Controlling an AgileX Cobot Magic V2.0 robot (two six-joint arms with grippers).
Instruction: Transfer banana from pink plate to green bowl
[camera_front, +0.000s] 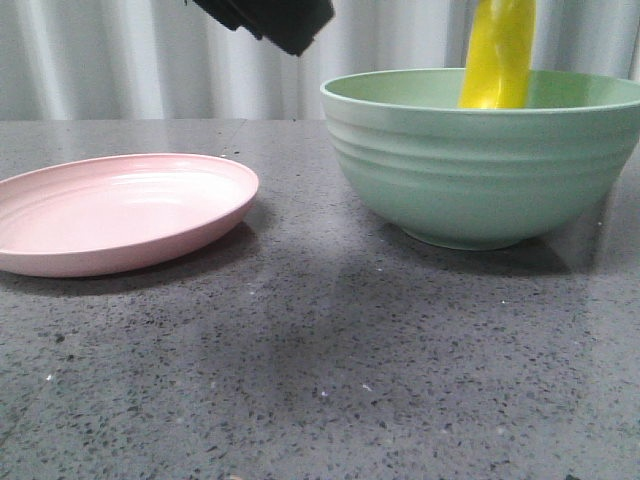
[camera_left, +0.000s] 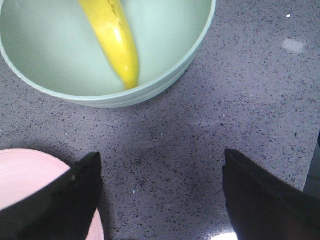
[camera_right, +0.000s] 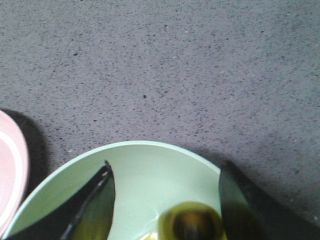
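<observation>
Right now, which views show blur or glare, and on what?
Left wrist view: the banana in the green bowl is smeared by motion blur, while the countertop speckle is sharp. Right wrist view: the banana's dark tip is out of focus, very close to the lens. Front view: soft glare on the pink plate.

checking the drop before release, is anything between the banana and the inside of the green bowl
Nothing visible. The banana already hangs inside the green bowl, its lower end below the rim, and the bowl interior around it looks bare.
</observation>
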